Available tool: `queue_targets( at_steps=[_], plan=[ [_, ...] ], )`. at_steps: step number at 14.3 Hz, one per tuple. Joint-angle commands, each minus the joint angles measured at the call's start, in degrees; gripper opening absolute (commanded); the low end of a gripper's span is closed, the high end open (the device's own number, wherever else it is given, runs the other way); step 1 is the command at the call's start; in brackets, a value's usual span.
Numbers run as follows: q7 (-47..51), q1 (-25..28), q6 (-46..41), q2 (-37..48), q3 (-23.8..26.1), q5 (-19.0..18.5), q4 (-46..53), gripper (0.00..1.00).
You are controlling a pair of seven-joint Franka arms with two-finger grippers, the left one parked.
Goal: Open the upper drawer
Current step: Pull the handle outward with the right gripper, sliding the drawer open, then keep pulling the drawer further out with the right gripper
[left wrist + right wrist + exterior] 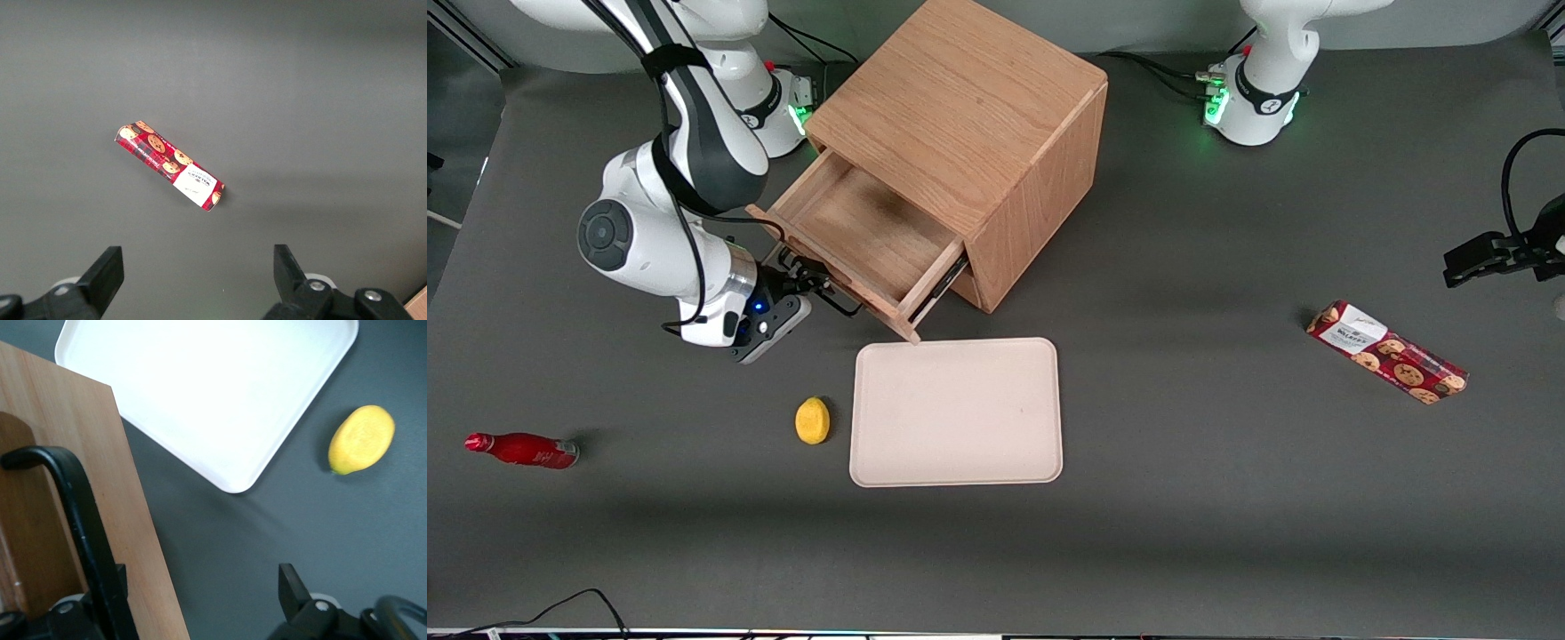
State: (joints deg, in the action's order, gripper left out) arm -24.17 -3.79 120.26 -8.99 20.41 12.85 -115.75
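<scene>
The wooden cabinet stands at the back middle of the table. Its upper drawer is pulled well out and shows an empty wooden inside. The lower drawer is hidden beneath it. The thin black bar handle runs along the drawer front. My right gripper is in front of the drawer, at the handle, with its fingers wide apart. In the right wrist view the handle lies against one finger, the other finger stands over bare table, and the gripper holds nothing.
A cream tray lies just in front of the open drawer and also shows in the right wrist view. A lemon lies beside it. A red bottle lies toward the working arm's end, a cookie packet toward the parked arm's.
</scene>
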Motion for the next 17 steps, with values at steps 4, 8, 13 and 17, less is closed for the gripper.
queue_targets(
  at_steps=[4,8,13,17],
  plan=[
    [0.0,-1.22,-1.08,-3.66,-0.55,-2.39,4.65,1.0],
    [-0.09,-1.66,-1.16,-4.89,-1.69,-3.44,6.5,1.0],
    [-0.09,-2.36,-2.39,-6.21,-1.87,-4.15,8.61,1.0],
    [-0.09,-2.54,-2.48,-6.56,-2.48,-4.68,9.49,1.0]
  ],
)
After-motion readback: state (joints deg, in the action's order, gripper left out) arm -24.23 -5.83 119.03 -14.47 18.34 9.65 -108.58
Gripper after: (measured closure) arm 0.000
